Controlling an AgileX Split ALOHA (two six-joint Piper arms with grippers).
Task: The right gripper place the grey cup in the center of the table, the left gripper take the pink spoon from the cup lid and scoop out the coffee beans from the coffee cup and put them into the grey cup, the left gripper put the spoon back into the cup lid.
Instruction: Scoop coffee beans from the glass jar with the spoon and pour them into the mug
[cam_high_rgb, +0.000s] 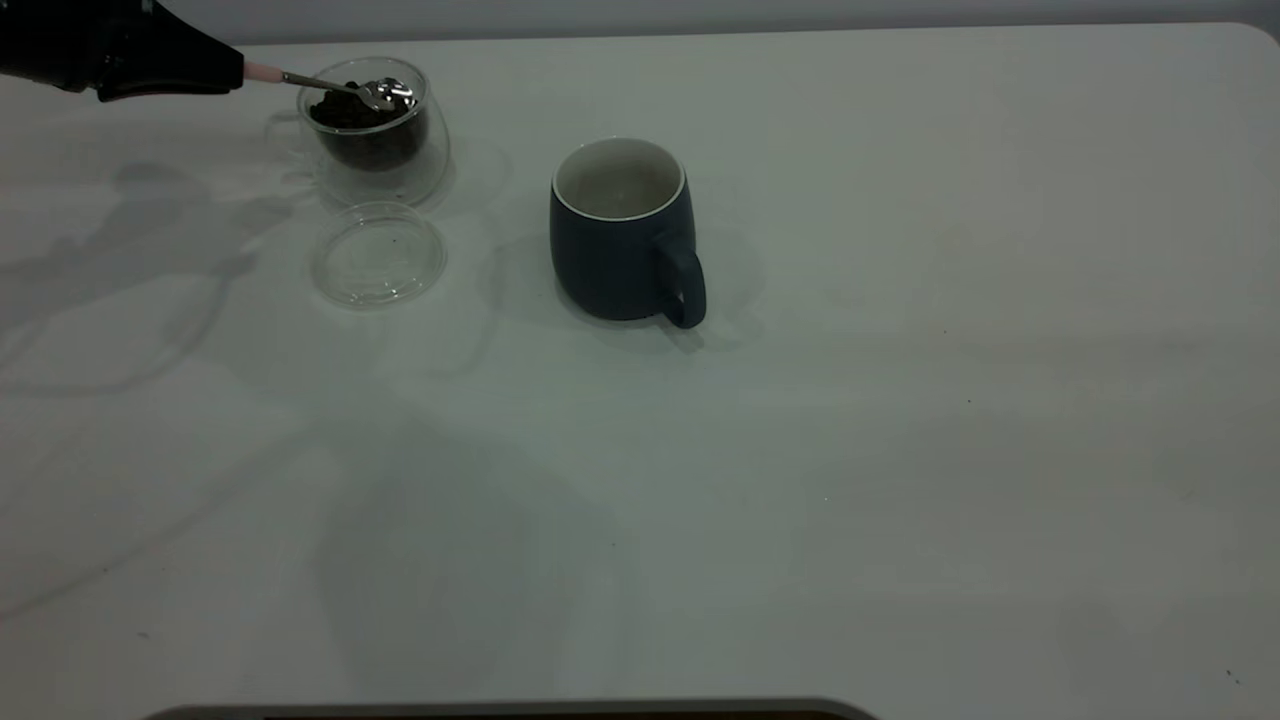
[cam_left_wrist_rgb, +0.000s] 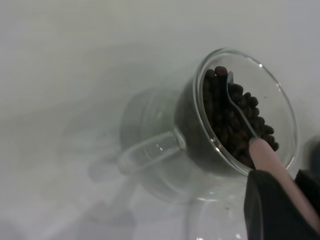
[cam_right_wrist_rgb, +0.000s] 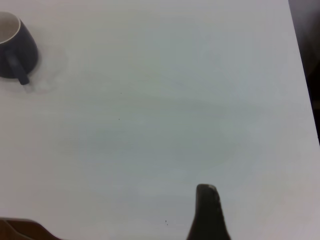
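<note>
Pink spoon (cam_high_rgb: 330, 85) w/ bowl in the coffee beans (cam_high_rgb: 362, 118) inside coffee cup (cam_high_rgb: 385, 135), far-left of table (cam_high_rgb: 900, 450); left gripper (cam_high_rgb: 215, 75) pinches its handle; cup lid (cam_high_rgb: 378, 255) just beside cup, bare; grey cup (cam_high_rgb: 622, 235) upright near centre; right gripper (cam_right_wrist_rgb: 207, 210) well apart, can't tell its jaws.

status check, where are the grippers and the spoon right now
Left gripper shut on pink spoon, bowl in coffee beans inside coffee cup. Right gripper parked clear. Grey cup centered, no beans visible. Path unobstructed.
</note>
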